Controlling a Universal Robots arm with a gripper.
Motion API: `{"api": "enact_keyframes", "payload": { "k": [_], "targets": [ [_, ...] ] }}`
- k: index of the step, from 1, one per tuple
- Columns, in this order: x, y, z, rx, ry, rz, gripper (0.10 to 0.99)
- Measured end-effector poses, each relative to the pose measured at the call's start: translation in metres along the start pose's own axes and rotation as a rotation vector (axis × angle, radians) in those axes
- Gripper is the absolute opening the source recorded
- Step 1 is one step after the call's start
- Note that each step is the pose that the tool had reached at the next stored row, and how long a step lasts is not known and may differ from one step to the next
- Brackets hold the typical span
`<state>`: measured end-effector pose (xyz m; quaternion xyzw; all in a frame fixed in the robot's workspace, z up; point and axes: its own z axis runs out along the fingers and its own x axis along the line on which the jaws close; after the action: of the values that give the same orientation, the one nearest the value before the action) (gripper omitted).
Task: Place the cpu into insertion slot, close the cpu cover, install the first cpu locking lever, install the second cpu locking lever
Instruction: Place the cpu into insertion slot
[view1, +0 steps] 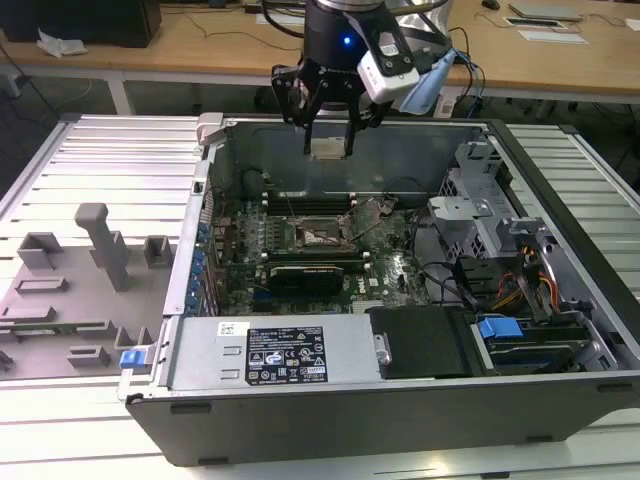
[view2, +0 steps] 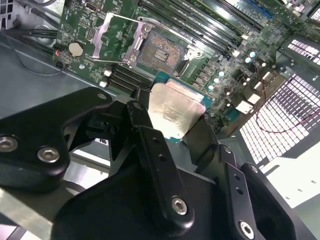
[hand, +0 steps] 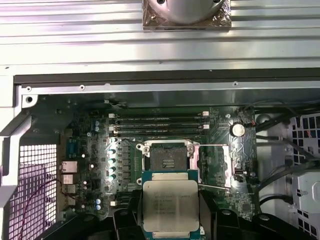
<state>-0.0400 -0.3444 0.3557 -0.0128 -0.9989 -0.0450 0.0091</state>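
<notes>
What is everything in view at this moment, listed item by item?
cpu: one, silver-grey top, held above the open case
insertion slot: one, dark, empty, on the green board
cpu cover: one, silver-grey, swung open beside the slot
memory slots: several, black, beside the socket
graphics card: one, black, on the board
computer case: one, dark grey, lying open
fixture tray: one, grey, exterior view's left
end effector: one, black, shut on the cpu

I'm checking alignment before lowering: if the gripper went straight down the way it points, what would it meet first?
Probably the open insertion slot, or the board just beside it. The gripper, shut on the cpu, hangs above them with nothing seen between. Depth is unclear, so the landing spot is uncertain.
</notes>
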Motion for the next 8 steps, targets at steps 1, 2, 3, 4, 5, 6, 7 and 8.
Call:
{"api": "enact_keyframes", "payload": {
  "k": [1, 2, 3, 4, 5, 6, 7, 8],
  "targets": [
    [0.0, -0.0002, 0.0022, 0.0, 0.0, 0.0, 0.541],
    [-0.0002, -0.0008, 0.0091, 0.0, -0.0004, 0.0, 0.541],
    [-0.0002, -0.001, 0.0108, 0.0, -0.0004, 0.0, 0.541],
    [-0.0002, -0.0011, 0.0126, 0.0, -0.0005, 0.0, 0.541],
    [-0.0003, -0.0015, 0.0167, 0.0, -0.0005, 0.0, 0.541],
    [-0.0004, -0.002, 0.0222, 0.0, -0.0005, 0.0, 0.541],
    [-0.0005, -0.0021, 0.0244, 0.0, -0.0005, 0.0, 0.541],
    [-0.0005, -0.0021, 0.0263, 0.0, -0.0005, 0.0, 0.541]
  ]
}}
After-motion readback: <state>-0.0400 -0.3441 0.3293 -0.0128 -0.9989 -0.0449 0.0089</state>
